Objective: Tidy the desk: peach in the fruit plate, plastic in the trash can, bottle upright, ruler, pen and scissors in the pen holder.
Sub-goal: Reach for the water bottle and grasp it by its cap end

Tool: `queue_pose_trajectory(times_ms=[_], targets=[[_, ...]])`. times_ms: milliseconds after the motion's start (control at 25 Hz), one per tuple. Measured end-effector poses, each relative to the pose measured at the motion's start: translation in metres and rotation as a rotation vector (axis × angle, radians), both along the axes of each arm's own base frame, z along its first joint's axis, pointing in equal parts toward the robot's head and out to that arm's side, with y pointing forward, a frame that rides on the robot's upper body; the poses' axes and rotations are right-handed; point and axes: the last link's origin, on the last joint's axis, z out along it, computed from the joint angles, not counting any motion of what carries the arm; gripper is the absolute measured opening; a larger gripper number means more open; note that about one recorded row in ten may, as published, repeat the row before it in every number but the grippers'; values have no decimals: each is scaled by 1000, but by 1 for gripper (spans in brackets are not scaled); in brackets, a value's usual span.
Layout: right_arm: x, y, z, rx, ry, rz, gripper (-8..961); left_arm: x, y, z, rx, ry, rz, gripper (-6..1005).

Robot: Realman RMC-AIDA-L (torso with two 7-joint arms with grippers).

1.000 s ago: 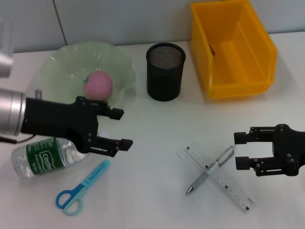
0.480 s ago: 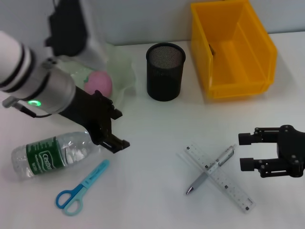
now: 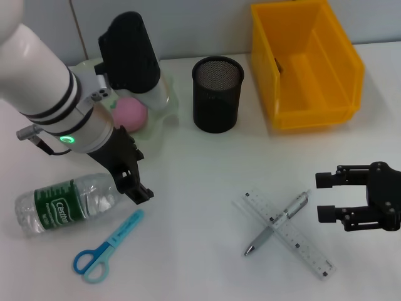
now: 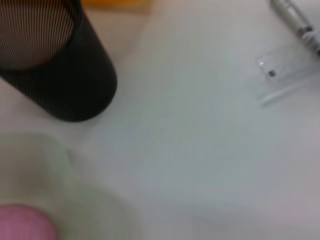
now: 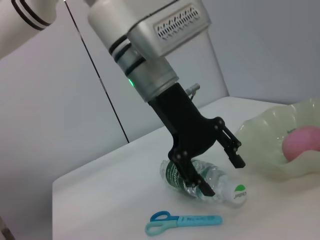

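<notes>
Clear plastic bottle point(image 3: 66, 202), lying flat on the tabletop point(image 3: 207, 188) near the scissors point(image 3: 106, 246). We note the left hand point(image 5: 220, 170) spread wide and empty, straddling its cap end; a round body could roll off. Only the right wrist view shows that gap. Right hand point(image 3: 327, 197) open, empty, beside pen point(image 3: 279, 221) and ruler point(image 3: 288, 234)

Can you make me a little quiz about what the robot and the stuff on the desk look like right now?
1. True or false: the bottle is standing upright.
2. What lies across the ruler? A) scissors B) pen C) peach
3. Fill in: the peach sits in the ____.

Key
1. False. It lies on its side, with the left gripper open over its cap end.
2. B, the pen. The right gripper is open beside it.
3. Fruit plate.
</notes>
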Motion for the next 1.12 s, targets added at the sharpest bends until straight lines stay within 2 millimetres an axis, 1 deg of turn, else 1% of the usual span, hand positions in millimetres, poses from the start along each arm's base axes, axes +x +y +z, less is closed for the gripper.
queue_pose_trajectory(times_ms=[480, 600, 1120], targets=[[0, 0, 0, 2, -1, 4, 725, -10, 2, -8, 13, 28, 14, 786], [1, -1, 0, 0, -1, 2, 725, -15, 2, -13, 10, 40, 13, 786], [0, -1, -2, -3, 1, 3, 725, -21, 4, -16, 18, 58, -7, 785]])
